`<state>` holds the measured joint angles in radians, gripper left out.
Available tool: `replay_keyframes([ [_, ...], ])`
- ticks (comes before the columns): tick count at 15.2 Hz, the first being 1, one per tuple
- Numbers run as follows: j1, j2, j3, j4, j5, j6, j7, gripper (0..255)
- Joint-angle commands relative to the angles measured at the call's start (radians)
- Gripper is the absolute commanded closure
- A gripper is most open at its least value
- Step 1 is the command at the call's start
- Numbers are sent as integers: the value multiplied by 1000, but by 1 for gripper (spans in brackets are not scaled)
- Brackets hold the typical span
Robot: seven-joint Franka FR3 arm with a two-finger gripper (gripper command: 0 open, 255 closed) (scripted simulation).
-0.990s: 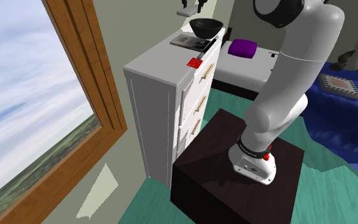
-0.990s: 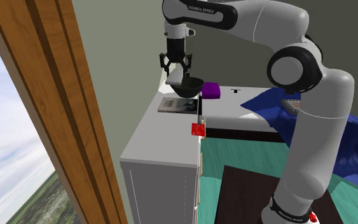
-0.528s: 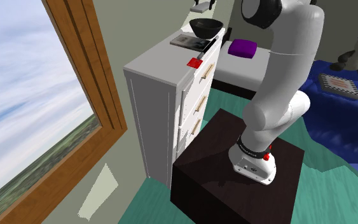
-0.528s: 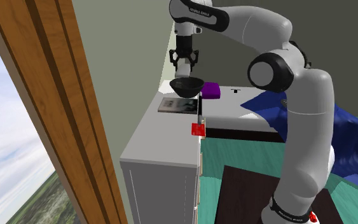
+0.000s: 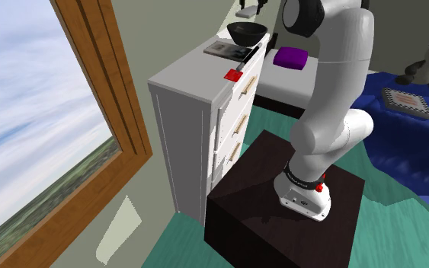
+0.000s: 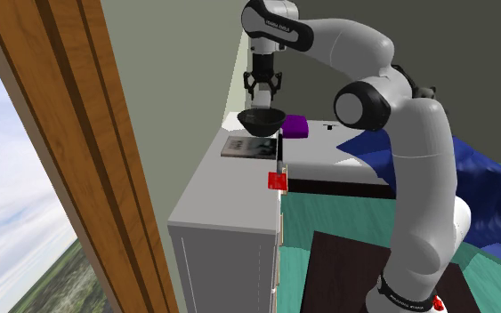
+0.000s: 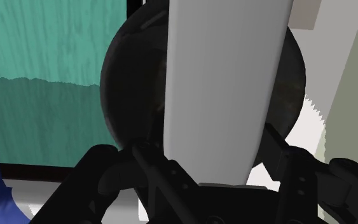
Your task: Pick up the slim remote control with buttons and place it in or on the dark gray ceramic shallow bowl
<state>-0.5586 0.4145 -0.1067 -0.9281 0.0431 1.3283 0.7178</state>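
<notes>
Two fingers of my end effector (image 6: 262, 87) are clamped on the pale grey remote (image 7: 225, 83), held just above the dark bowl (image 6: 262, 118), whose round inside shows behind it. Under the bowl's near side a magazine (image 6: 248, 147) lies on the white worktop (image 6: 226, 191). A small red block (image 6: 278, 181) sits nearer my stand, and a purple cushion (image 6: 295, 126) lies on the bed (image 6: 328, 147) beyond.
</notes>
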Motion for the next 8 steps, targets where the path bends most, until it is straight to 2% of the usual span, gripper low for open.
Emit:
replay_keyframes([
  [1,3,-24,0,-63,-3,40,-1,255],
  [8,12,-88,0,-259,-10,173,0,255],
])
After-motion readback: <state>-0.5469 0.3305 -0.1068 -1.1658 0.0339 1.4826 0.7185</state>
